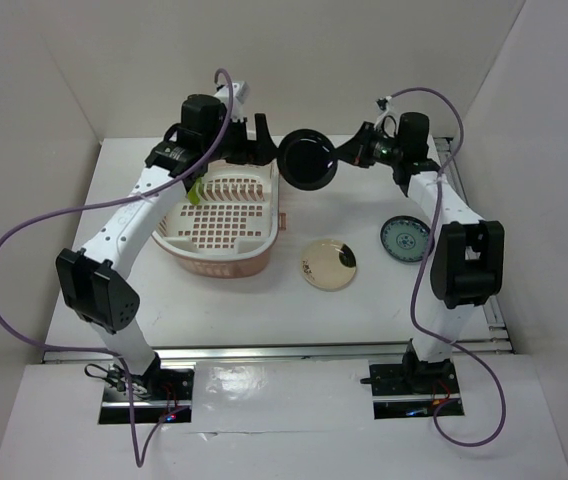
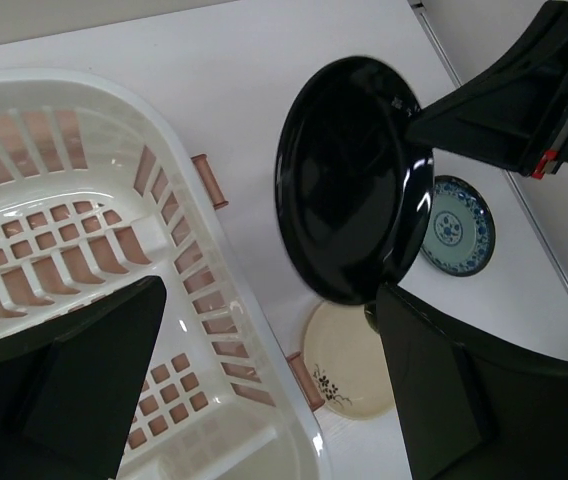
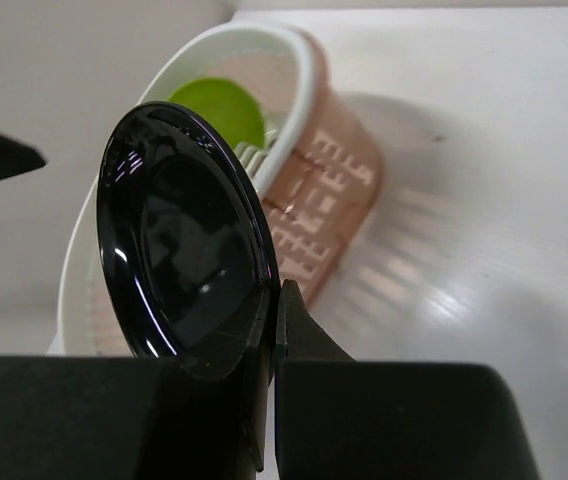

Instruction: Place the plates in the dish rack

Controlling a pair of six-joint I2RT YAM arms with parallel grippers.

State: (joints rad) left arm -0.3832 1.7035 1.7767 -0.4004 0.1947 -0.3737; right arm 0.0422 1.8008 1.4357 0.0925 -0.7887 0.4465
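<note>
Both arms are extended forward, wrists turned inward. Right claw (image 1: 342, 153) is clamped on the black plate (image 1: 307, 158) rim; left claw (image 1: 250, 145) is held wide open.

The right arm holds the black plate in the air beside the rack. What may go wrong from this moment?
1. The right gripper pinches the glossy black plate only at its rim, so it may slip or swing and fall onto the table.
2. The open left gripper is close to the plate; its fingers may knock it.
3. Lowered carelessly, the plate may hit the dish rack wall or the green plate inside.
</note>
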